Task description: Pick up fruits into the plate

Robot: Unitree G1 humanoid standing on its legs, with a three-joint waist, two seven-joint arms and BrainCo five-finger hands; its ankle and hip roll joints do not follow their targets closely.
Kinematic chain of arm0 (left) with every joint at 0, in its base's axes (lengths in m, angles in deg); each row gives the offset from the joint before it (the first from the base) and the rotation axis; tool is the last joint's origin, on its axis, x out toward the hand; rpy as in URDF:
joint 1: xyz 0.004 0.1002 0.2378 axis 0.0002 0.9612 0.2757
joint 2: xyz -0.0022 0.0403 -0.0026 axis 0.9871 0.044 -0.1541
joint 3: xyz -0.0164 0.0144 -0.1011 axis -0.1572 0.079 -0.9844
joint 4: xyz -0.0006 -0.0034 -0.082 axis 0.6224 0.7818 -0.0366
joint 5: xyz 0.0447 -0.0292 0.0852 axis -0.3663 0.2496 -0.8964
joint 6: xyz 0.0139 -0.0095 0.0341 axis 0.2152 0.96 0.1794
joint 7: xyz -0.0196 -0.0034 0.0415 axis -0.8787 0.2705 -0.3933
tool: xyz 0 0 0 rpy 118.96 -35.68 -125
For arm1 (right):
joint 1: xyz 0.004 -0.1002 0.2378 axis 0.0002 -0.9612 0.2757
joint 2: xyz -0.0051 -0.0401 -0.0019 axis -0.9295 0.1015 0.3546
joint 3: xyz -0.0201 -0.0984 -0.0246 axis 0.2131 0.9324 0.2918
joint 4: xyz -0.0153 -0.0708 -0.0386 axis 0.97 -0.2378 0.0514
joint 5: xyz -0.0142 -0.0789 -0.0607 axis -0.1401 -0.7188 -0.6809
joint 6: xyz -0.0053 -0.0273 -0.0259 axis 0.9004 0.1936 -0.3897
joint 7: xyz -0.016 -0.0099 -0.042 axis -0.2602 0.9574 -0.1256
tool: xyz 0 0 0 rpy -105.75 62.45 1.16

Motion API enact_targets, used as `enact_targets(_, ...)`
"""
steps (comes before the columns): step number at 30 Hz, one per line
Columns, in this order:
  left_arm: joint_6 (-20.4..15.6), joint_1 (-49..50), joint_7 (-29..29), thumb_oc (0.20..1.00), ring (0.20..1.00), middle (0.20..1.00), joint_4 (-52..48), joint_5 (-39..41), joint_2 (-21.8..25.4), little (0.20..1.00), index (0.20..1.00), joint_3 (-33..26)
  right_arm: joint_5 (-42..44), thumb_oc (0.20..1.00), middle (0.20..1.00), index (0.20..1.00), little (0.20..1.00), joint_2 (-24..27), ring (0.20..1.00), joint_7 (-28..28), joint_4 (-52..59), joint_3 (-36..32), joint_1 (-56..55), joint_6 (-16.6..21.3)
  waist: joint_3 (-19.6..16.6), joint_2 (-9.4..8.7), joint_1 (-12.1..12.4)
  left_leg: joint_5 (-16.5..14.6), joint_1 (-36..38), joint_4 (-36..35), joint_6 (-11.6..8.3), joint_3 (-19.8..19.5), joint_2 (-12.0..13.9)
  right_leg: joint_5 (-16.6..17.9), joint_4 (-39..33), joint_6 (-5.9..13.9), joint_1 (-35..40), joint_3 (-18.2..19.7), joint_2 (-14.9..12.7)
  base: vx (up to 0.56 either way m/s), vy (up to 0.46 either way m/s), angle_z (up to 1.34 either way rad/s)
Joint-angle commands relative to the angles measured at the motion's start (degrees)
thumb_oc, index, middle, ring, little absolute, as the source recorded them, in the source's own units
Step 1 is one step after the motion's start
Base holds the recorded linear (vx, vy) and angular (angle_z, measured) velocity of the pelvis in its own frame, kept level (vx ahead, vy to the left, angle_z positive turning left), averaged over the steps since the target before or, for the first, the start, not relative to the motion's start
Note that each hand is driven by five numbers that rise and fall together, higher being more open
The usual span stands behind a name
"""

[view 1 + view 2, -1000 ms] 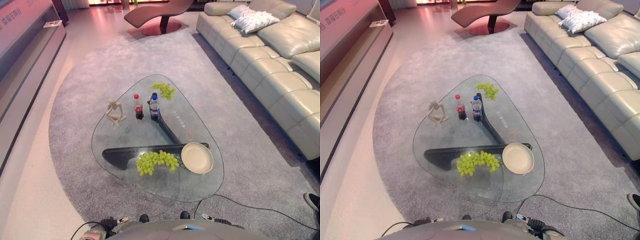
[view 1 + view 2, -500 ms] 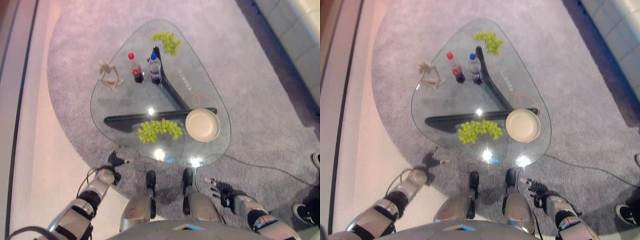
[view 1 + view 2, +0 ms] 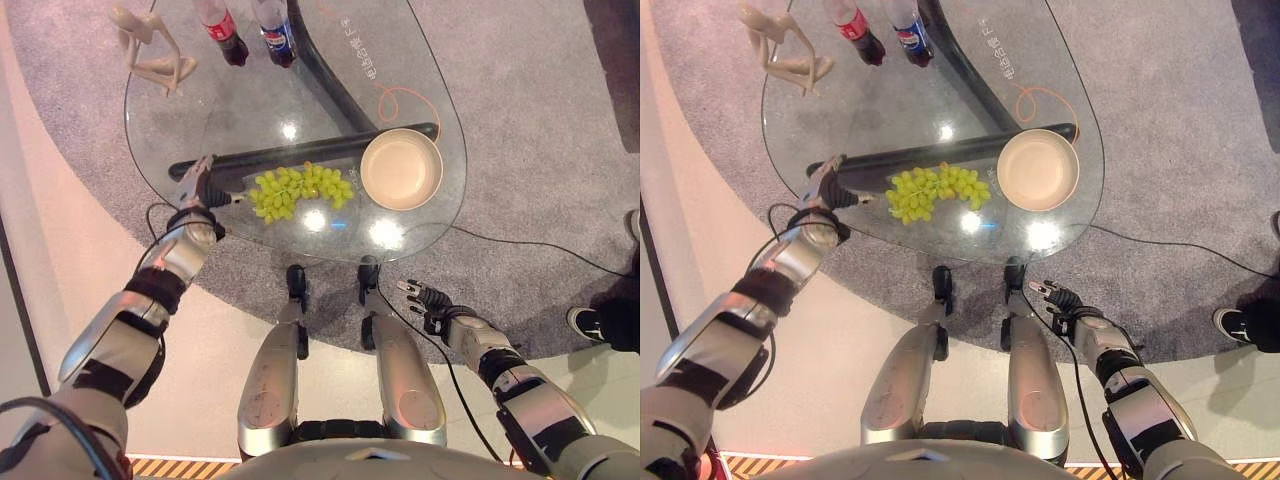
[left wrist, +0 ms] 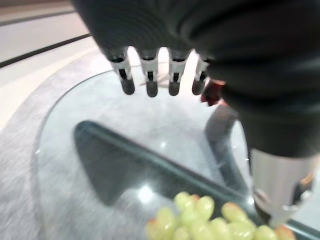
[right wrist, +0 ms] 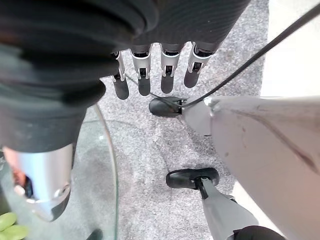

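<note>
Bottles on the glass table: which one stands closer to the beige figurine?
The red-capped bottle: it stands between the beige figurine and the blue-capped bottle, which is on its far side.

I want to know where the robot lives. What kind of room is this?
Probably a living room. There is a low glass coffee table on a grey rug, and on it a little figurine, two drink bottles, green grapes and a plate.

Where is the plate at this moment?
In the left eye view the plate sits empty on the glass table's right side, just right of the grapes.
</note>
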Motion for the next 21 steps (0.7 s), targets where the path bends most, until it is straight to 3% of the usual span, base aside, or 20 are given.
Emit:
enact_targets(1,4.59,-4.92,-0.16,1.0,1.0,1.0,2.98,-3.9,1.32,1.0,1.0,0.58,4.79,1.0,1.0,1.0,1.0,-2.14,1.0,-2.25,3.19,1.44,-0.8,2.76,-1.62,-1.89,-1.52,-4.76,-7.66,8.68,2.76,0.0,-3.14,-4.96,10.88,0.04,-7.65,0.5,1.32,-0.07,-0.012,-0.03)
enact_targets(8,5.18,-9.85,3.64,1.0,1.0,1.0,10.41,0.64,-3.07,1.0,1.0,2.12,5.73,1.0,1.0,1.0,1.0,-3.66,1.0,-4.97,5.6,1.41,1.23,5.27,-1.62,-2.0,-3.66,-5.39,-16.36,13.5,2.47,1.5,-3.48,-4.97,15.65,0.09,-16.57,1.89,2.3,-0.09,0.011,-0.07)
enact_targets(15,8.85,-12.84,4.68,1.0,1.0,1.0,12.68,3.93,-2.32,1.0,1.0,1.22,3.12,1.0,1.0,1.0,1.0,-0.13,1.0,-0.02,10.17,0.92,-8.48,11.09,-1.62,-3.55,-7.89,-5.52,-21.61,14.28,2.7,3.58,-2.76,-3.98,15.47,0.25,-22.2,4.49,3.99,-0.06,0.026,-0.16)
enact_targets(21,11.62,-18.17,2.86,1.0,1.0,1.0,18.68,1.95,-3.52,1.0,1.0,4.08,4.52,1.0,1.0,1.0,1.0,-0.15,1.0,0.97,8.36,1.92,-7.05,12.01,-1.62,-4.32,-9.28,-4.83,-23.31,13.62,2.29,3.77,-2.69,-2.75,14.26,0.14,-24.28,5.19,4.39,-0.02,-0.034,-0.09)
